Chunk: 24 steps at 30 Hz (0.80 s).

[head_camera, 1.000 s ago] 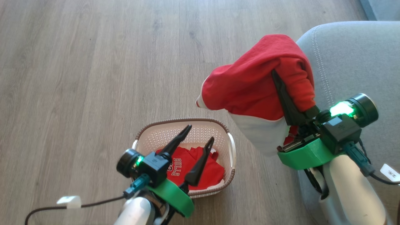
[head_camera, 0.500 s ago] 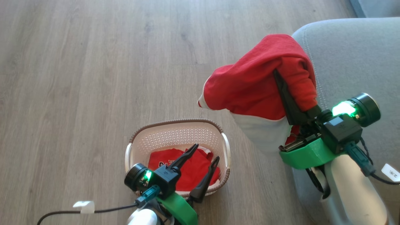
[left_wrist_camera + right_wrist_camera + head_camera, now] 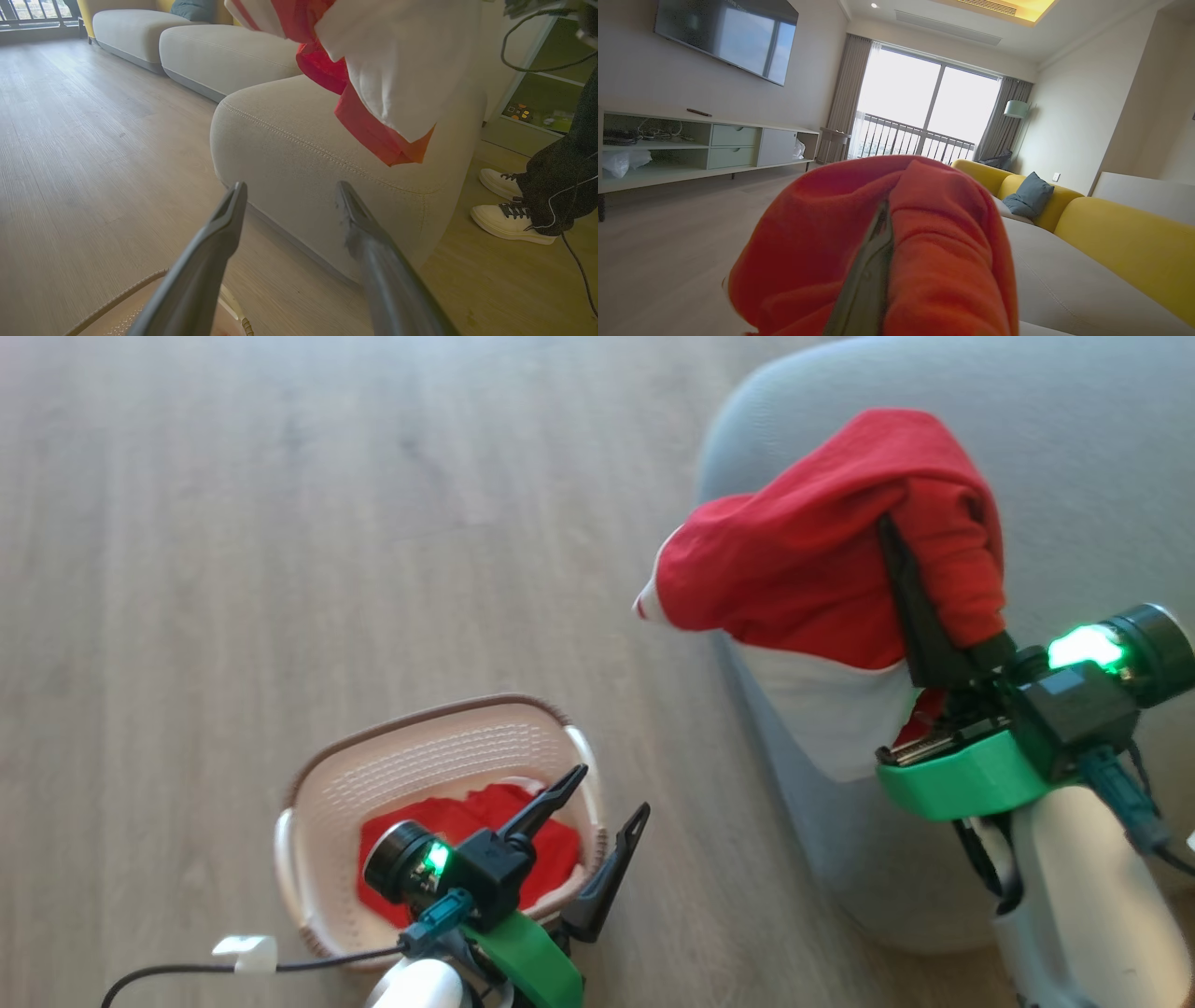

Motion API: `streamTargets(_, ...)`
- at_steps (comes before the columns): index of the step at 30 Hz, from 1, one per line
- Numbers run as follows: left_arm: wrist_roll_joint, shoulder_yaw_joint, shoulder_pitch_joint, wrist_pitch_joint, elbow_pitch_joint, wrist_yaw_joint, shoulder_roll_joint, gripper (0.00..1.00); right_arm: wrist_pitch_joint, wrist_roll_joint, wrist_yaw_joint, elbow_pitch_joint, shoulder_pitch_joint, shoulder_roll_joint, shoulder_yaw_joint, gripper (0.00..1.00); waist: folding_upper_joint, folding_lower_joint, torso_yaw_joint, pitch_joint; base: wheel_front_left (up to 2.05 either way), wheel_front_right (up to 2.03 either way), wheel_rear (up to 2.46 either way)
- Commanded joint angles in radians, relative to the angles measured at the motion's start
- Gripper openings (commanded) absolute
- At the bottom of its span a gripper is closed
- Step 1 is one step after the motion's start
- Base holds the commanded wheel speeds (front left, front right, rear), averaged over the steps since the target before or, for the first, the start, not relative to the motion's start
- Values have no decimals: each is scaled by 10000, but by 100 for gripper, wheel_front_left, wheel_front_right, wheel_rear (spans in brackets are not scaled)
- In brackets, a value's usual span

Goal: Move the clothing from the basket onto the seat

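Carried over grey seat (image 3: 1074, 411), red garment (image 3: 794, 579) clamped in right pincer (image 3: 924, 509), left pincer (image 3: 611, 791) open, wood floor (image 3: 280, 523)

My head is turned further toward the seat (image 3: 1074, 448), my right hand (image 3: 924, 537) now holds the red and white garment (image 3: 794, 569) over the seat's corner rather than over the floor (image 3: 280, 523) beside it, and my left hand (image 3: 611, 791) is back from the basket's (image 3: 411, 747) middle to its right rim, one finger outside.
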Motion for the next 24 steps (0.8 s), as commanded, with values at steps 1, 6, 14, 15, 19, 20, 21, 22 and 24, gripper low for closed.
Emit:
streamTargets(1, 43, 249, -396, -51, -374, -11, 49, 100, -65, -45, -4, -453, -306, -64, 78, 0, 0, 0, -707, 111, 0, 0, 0)
streamTargets(6, 50, 228, -440, -51, -586, -11, 79, 100, -65, -100, -4, -595, -161, -72, -364, 0, 0, 0, -1764, 133, 0, 0, 0)
streamTargets(14, -76, -23, -498, -51, -847, -11, 6, 100, -65, -213, -4, -838, 194, -127, -1025, 0, 0, 0, -2931, 143, 0, 0, 0)
streamTargets(15, -103, -163, -574, -51, -858, -11, -8, 100, -65, -250, -4, -913, 281, -115, -1205, 0, 0, 0, -2952, 161, 0, 0, 0)
streamTargets(19, -259, -748, -898, -51, -855, -11, -56, 100, -65, -356, -4, -1255, 685, 1, -1886, 0, 0, 0, -2997, 211, 0, 0, 0)
streamTargets(20, -299, -870, -968, -51, -851, -11, -66, 100, -65, -383, -4, -1326, 779, 22, -2014, 0, 0, 0, -2999, 215, 0, 0, 0)
streamTargets(21, -338, -987, -1034, -51, -848, -11, -75, 100, -65, -405, -4, -1389, 864, 42, -2130, 0, 0, 0, -3004, 218, 0, 0, 0)
streamTargets(22, -374, -1102, -1092, -51, -845, -11, -84, 100, -65, -419, -4, -1451, 937, 62, -2236, 0, 0, 0, -3009, 220, 0, 0, 0)
streamTargets(24, -432, -1283, -1185, -51, -837, -11, -96, 100, -65, -425, -4, -1552, 1051, 92, -2383, 0, 0, 0, -3020, 229, 0, 0, 0)
